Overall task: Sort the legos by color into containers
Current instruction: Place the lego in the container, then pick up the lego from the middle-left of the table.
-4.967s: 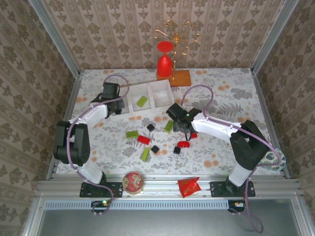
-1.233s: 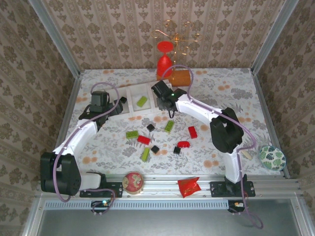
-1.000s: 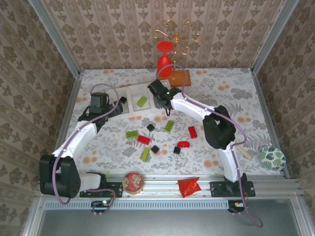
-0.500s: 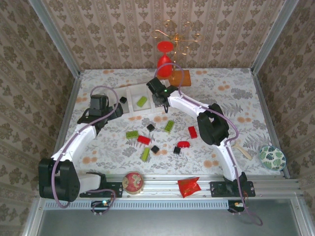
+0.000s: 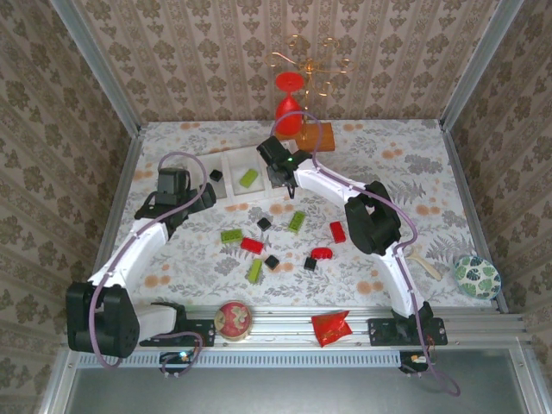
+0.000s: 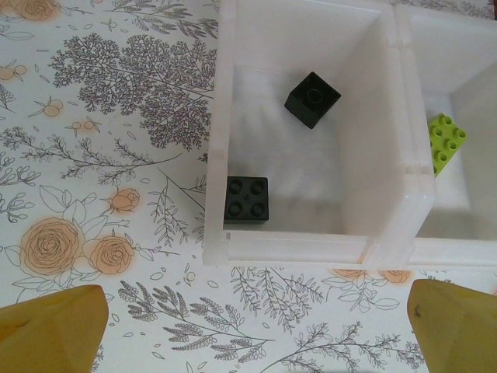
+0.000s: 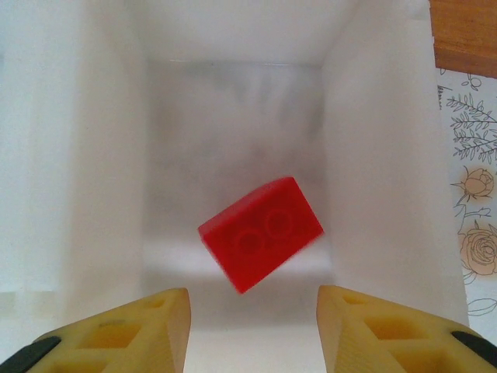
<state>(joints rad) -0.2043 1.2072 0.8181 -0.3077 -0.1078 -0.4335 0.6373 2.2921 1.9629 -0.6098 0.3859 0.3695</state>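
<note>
top external / right gripper [image 5: 281,176]: over the right compartment of the tray [image 5: 246,203].
top external / left gripper [image 5: 205,193]: just beside the tray's left end.
top external / loose bricks [image 5: 251,245]: red, green and black, scattered on the desk [image 5: 388,172] on the near side of the tray.
left wrist / left gripper: spread wide, fingers [image 6: 54,322] empty.
left wrist / black bricks [image 6: 247,199]: two in the left compartment; green brick [image 6: 444,142] in the next one.
right wrist / right gripper: jaws apart, pinching nothing.
right wrist / red brick [image 7: 260,233]: tilted and blurred, inside the compartment walls, touching neither finger; can't tell if it's resting on the floor.
</note>
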